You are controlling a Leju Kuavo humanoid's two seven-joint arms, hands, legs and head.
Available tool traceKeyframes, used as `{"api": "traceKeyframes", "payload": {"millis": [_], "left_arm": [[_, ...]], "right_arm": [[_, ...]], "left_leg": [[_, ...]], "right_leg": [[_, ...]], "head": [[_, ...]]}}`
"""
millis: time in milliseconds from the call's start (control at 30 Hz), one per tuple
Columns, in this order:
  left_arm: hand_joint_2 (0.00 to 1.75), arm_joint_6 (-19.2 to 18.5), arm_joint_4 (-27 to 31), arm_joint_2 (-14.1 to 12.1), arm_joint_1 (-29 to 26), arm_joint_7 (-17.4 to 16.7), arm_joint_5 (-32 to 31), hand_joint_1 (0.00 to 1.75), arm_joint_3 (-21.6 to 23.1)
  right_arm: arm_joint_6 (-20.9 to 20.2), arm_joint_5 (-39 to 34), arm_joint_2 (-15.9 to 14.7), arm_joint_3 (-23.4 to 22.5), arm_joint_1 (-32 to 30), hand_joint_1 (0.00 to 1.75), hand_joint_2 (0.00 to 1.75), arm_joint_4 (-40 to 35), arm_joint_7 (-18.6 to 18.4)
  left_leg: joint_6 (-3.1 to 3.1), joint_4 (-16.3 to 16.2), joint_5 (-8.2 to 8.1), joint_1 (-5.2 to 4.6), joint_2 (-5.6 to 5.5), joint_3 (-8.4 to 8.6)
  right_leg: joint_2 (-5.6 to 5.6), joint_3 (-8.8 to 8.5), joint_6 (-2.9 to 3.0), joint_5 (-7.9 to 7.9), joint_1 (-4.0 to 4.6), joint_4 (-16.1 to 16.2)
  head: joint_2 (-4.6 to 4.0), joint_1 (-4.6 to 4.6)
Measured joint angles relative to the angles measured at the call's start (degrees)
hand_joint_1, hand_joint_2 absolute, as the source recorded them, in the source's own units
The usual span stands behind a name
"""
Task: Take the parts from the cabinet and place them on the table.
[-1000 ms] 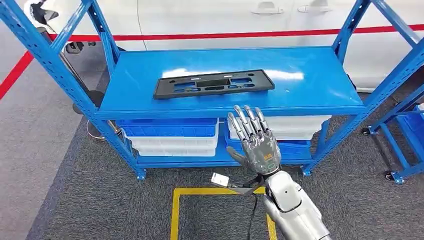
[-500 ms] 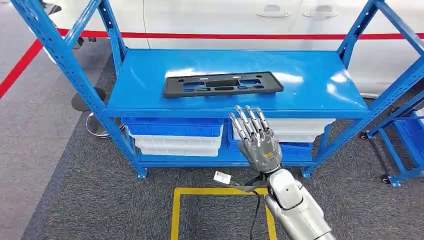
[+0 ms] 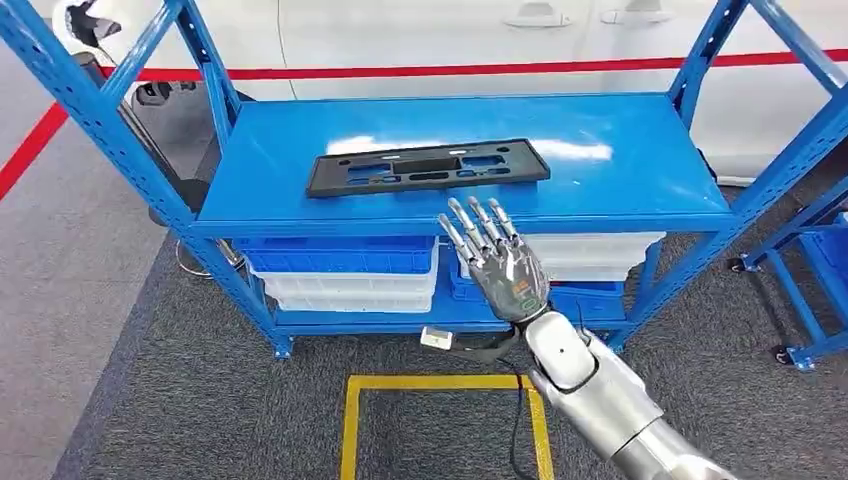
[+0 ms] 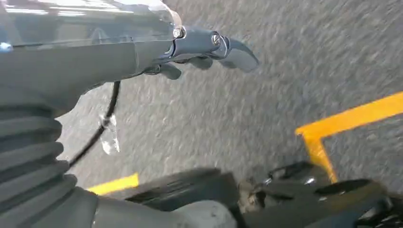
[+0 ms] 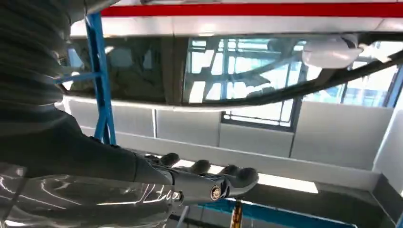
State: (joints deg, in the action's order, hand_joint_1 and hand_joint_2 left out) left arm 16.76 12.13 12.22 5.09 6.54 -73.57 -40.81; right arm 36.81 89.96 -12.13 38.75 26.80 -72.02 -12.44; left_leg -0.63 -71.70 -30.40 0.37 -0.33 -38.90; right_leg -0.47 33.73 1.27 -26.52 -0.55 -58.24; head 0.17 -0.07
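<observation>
my right hand (image 3: 505, 268) is up in front of me with its fingers (image 3: 470, 225) straight and spread apart, and there is nothing in it. the fingertips reach up to the front edge of the blue shelf (image 3: 620, 160), but i cannot tell if they touch it. in the right wrist view the same hand (image 5: 209, 183) lies flat, with the fingers side by side, and a white car with dark windows (image 5: 237, 71) is behind it.

my left hand (image 4: 209, 50) hangs down over the grey carpet (image 4: 285, 80). its fingers look curled in a bit and i see nothing in them, but i cannot tell for sure if the hand is closed.

the black part (image 3: 428, 167) is long and flat with holes cut in it. it lies on the top of the blue shelf, nearer the front edge than the back, and a little toward the left side. my right hand is just in front of it and not on it.

under the top board are blue and white bins (image 3: 345, 270), stacked on the low board. on the carpet in front of the shelf there is a yellow tape square (image 3: 440, 383). a red line (image 3: 430, 72) runs along the white car behind the shelf.
</observation>
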Motion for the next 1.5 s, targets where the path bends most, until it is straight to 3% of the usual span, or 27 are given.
{"api": "traceKeyframes", "payload": {"millis": [67, 133, 200, 267, 300, 433, 500, 533, 600, 633, 700, 767, 833, 867, 933, 967, 1000, 1033, 1067, 1100, 1133, 1267, 1333, 1400, 1433, 1467, 1500], "left_arm": [[0.0, 0.09, 0.0, -0.02, -0.56, -0.02, 0.24, 0.0, -0.65], [0.0, 0.13, 0.0, -0.11, -0.53, 0.0, 0.37, 0.0, -1.13], [0.0, 0.22, 0.0, -0.13, -0.68, 0.09, 0.37, 0.0, -1.29], [0.0, 0.2, 0.0, -0.07, -0.85, 0.15, 0.35, 0.0, -1.44], [0.0, 0.2, 0.0, -0.04, -0.84, 0.2, 0.24, 0.0, -1.55], [0.0, 0.22, 0.0, 0.28, -0.88, 0.24, -0.04, 0.0, -1.75], [0.0, 0.24, 0.0, 0.28, -1.25, 0.17, -0.11, 0.0, -1.81], [0.0, 0.24, 0.0, 0.28, -1.34, 0.18, -0.15, 0.0, -1.81], [0.0, 0.24, -0.02, 0.37, -1.66, 0.22, -0.24, 0.0, -1.86], [0.0, 0.22, -0.02, 0.39, -1.51, 0.24, -0.28, 0.0, -1.9], [0.0, 0.24, -0.02, 0.37, -1.3, 0.24, -0.35, 0.0, -1.92], [0.0, 0.24, -0.02, 0.35, -1.13, 0.26, -0.37, 0.0, -1.94], [0.0, 0.22, -0.02, 0.37, -1.06, 0.33, -0.39, 0.0, -2.01], [0.0, 0.22, -0.02, 0.37, -1.0, 0.33, -0.39, 0.0, -2.03], [0.0, 0.22, -0.02, 0.37, -1.14, 0.33, -0.39, 0.0, -2.05], [0.0, 0.2, -0.02, 0.37, -1.32, 0.37, -0.39, 0.0, -2.1], [0.0, 0.11, -0.02, 0.37, -1.49, 0.44, -0.35, 0.0, -2.16], [0.0, -0.02, -0.02, 0.37, -1.6, 0.53, -0.44, 0.0, -2.18], [0.0, -0.26, -0.02, 0.35, -1.69, 0.52, -0.57, 0.0, -2.18], [0.0, -0.5, -0.04, 0.26, -2.15, 0.5, -0.96, 0.0, -2.18], [0.0, -0.7, -0.11, 0.09, -2.25, 0.5, -1.07, 0.0, -2.18], [0.0, -0.81, -0.17, 0.11, -1.77, 0.37, -1.44, 0.0, -2.16], [0.0, -0.76, -0.17, 0.11, -1.65, 0.37, -1.47, 0.0, -2.14], [0.0, -0.72, -0.17, 0.13, -1.42, 0.35, -1.44, 0.0, -2.14], [0.0, -0.74, -0.2, 0.2, -1.44, 0.52, -1.38, 0.0, -2.14], [0.0, -0.72, -0.2, 0.24, -1.44, 0.66, -1.38, 0.0, -2.14], [0.0, -0.7, -0.2, 0.26, -1.51, 0.68, -1.4, 0.0, -2.16]], "right_arm": [[0.35, 0.0, 0.35, 0.07, -0.34, 0.0, 1.75, 0.5, -0.04], [0.46, 0.0, 0.54, 0.07, -0.76, 0.0, 1.75, 1.0, 0.15], [0.52, 0.02, 0.81, 0.07, -1.63, 0.0, 1.75, 1.35, 0.66], [0.59, 0.02, 0.98, 0.04, -2.06, 0.0, 1.75, 1.53, 1.01], [0.74, 0.02, 0.98, 0.04, -2.07, 0.0, 1.75, 1.64, 1.16], [0.87, 0.04, 1.07, -0.02, -3.71, 0.0, 1.75, 2.16, 1.95], [0.89, 0.04, 1.07, -0.13, -4.35, 0.0, 1.75, 2.4, 2.43], [0.89, 0.04, 1.07, -0.31, -4.49, 0.0, 1.75, 2.53, 2.49], [0.89, 0.04, 1.09, -0.48, -4.81, 0.0, 1.75, 2.8, 2.54], [1.0, 0.02, 1.09, -0.5, -5.05, 0.0, 1.75, 3.04, 2.64], [1.18, 0.07, 1.42, -0.81, -5.61, 0.0, 1.75, 3.08, 2.98], [1.24, 0.04, 1.61, -1.31, -5.63, 0.0, 1.75, 3.17, 3.02], [1.29, 0.04, 1.75, -1.42, -5.66, 0.0, 1.75, 3.19, 3.02], [1.31, 0.04, 1.88, -1.42, -5.75, 0.0, 1.75, 3.26, 3.02], [1.33, 0.07, 2.03, -1.42, -6.19, 0.0, 1.75, 3.36, 3.06], [1.42, 0.07, 2.1, -1.44, -6.37, 0.0, 1.75, 3.45, 3.06], [1.55, 0.07, 2.21, -1.44, -6.44, 0.0, 1.75, 3.52, 3.08], [1.79, 0.07, 2.29, -1.47, -6.5, 0.0, 1.75, 3.56, 3.13], [2.05, 0.07, 2.49, -1.53, -6.54, 0.0, 1.75, 3.56, 3.37], [2.32, 0.07, 2.71, -1.57, -6.95, 0.0, 1.75, 3.63, 3.7], [2.82, 0.07, 3.12, -1.55, -6.99, 0.0, 1.75, 3.67, 4.04], [3.04, 0.07, 4.11, -1.82, -7.55, 0.0, 1.75, 2.73, 4.55], [3.04, 0.07, 4.13, -2.14, -7.41, 0.0, 1.75, 2.36, 4.61], [2.2, 0.07, 4.15, -2.1, -7.52, 0.0, 1.75, 2.36, 4.74], [1.44, 0.07, 4.22, -1.6, -7.65, 0.0, 1.75, 2.45, 4.31], [1.05, 0.07, 4.46, -0.53, -7.76, 0.0, 1.75, 2.75, 3.09], [0.83, 0.07, 4.5, 0.95, -7.71, 0.0, 1.75, 3.43, 1.74]], "left_leg": [[1.03, 10.17, 4.94, -0.24, 0.03, 5.05], [1.74, 13.32, 3.26, -0.62, 0.29, 6.54], [2.42, 14.18, 3.21, -0.62, 0.08, 6.51], [2.9, 14.87, 3.4, -0.21, -0.01, 8.53], [3.18, 15.06, 3.22, -0.17, 0.02, 9.26], [3.29, 15.06, 1.67, -0.1, -0.16, 10.93], [2.93, 15.06, 0.35, 0.06, -0.43, 12.41], [2.72, 15.06, -0.5, 0.12, -0.5, 13.61], [2.11, 15.14, -2.27, 0.13, -0.44, 15.05], [1.61, 15.23, -3.06, 0.02, -0.6, 15.44], [0.87, 15.86, -3.32, 0.03, -0.34, 17.34], [0.4, 14.04, -2.3, 0.13, -0.19, 16.8], [0.0, 5.5, -1.43, 0.27, -0.04, 12.45], [-0.17, 1.45, -2.79, 0.28, -0.03, 9.43], [-0.3, -3.06, -8.57, 0.25, -0.03, 4.34], [-0.23, -2.68, -10.31, 0.25, -0.03, 2.92], [-0.04, -0.99, -10.43, 0.23, -0.03, 2.2], [0.36, 2.22, -8.48, 0.08, -0.04, 1.87], [0.9, 5.78, -4.11, -0.05, -0.05, 1.85], [2.06, 9.82, 4.05, -0.43, -0.02, 1.51], [2.42, 11.91, 9.11, -1.18, -0.49, 0.07], [2.64, 12.36, 8.35, -0.94, -0.29, 1.0], [3.28, 13.24, 8.13, -0.62, -0.27, 2.04], [3.57, 13.28, 7.57, -0.55, -0.29, 2.53], [3.56, 13.28, 7.26, -0.54, -0.3, 2.83], [3.48, 13.27, 6.92, -0.49, -0.33, 3.21], [3.31, 13.26, 6.55, -0.39, -0.39, 3.76]], "right_leg": [[0.16, -0.74, -0.17, -0.46, 0.14, -0.06], [0.24, -0.69, -0.88, -0.78, 0.28, -0.15], [0.13, -1.04, -1.79, 0.04, 0.28, -0.71], [0.09, -1.02, -2.38, -0.54, 0.06, -1.45], [0.36, -0.23, -2.67, -1.17, 0.01, -3.32], [0.42, 10.13, -3.35, -5.96, -0.39, -17.11], [0.41, 10.79, -3.62, -3.91, -0.56, -14.24], [0.39, 9.51, -3.7, -0.87, -0.67, -9.8], [0.06, 7.26, -3.26, 7.67, -0.69, -0.88], [0.04, 7.32, -2.66, 5.88, -0.11, -1.09], [0.56, 6.75, -1.68, 5.27, 0.0, -0.88], [0.73, 4.72, -0.63, 4.28, -0.45, -0.44], [0.72, 2.91, 0.12, 2.95, -0.24, 0.01], [0.7, 2.09, 0.26, 2.2, -0.19, 0.04], [0.79, 0.02, 0.38, 0.51, -0.09, 0.05], [0.92, -1.19, 0.37, -0.33, -0.04, 0.06], [1.04, -2.4, 0.33, -1.01, 0.04, 0.03], [1.3, -3.88, 0.22, -2.07, 0.21, 0.01], [1.21, -5.18, 0.22, -2.95, 0.4, 0.01], [1.22, -5.53, 0.19, -3.82, 0.27, 0.25], [1.5, -5.98, -0.22, -4.44, 0.6, -0.86], [1.87, -6.41, -1.65, -5.9, 0.46, 0.16], [1.1, -4.95, -2.27, -7.94, 0.24, -3.44], [1.07, 0.68, -2.88, -11.28, -0.07, -12.69], [1.05, 3.33, -3.16, -11.88, -0.26, -16.31], [0.99, 5.15, -3.39, -11.04, -0.45, -17.79], [0.9, 5.37, -3.55, -8.46, -0.62, -16.13]], "head": [[-0.02, -0.02], [0.0, 0.07], [0.0, 0.09], [0.0, 0.04], [-0.02, 0.46], [0.0, 0.68], [-0.02, 0.68], [0.0, 0.68], [0.0, 0.92], [0.0, 0.78], [-0.02, 0.72], [0.0, 0.61], [0.0, 0.02], [0.0, 0.22], [-0.02, 0.13], [-0.02, 0.15], [0.0, 0.07], [-0.02, 0.17], [0.0, 0.06], [-0.02, 0.29], [-0.02, 0.52], [0.0, 0.2], [0.0, 0.52], [0.0, 0.5], [0.0, 0.48], [0.0, 0.5], [0.0, 0.5]]}}
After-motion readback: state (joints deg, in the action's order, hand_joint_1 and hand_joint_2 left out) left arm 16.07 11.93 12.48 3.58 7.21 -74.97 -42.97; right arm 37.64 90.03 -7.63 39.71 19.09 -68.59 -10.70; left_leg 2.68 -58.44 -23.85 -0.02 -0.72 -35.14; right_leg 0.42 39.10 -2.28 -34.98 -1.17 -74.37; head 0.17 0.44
